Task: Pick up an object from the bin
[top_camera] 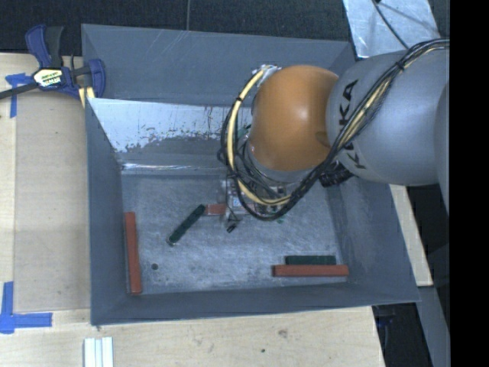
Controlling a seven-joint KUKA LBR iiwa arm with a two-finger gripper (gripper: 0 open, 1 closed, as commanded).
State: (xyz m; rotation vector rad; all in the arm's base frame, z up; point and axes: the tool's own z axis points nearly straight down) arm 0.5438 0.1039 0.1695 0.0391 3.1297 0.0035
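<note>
Claw (230, 214) hangs low over mid-floor of the bin (107, 205); whether it is wide or narrow cannot be told. Just left of it lies a short brown block (216, 209), then a slim dark green stick (186, 225) — flat, slanted, clear of the walls, so probably reachable from above. A straight-edged brown bar (133, 252) hugs the left wall.

one camera is mounted above the bin (214, 44) and faces down into it, tilted somewhat to one side: the far wall (168, 128) presents a broad inner face, the near wall (229, 300) a narrow strip. the bin takes up most of the frame, its left, far and near edges all inside it. the arm (397, 113) enters from the right; its orange wrist cover (290, 117) stands closest to the lens and hides part of the floor (229, 258).
</note>
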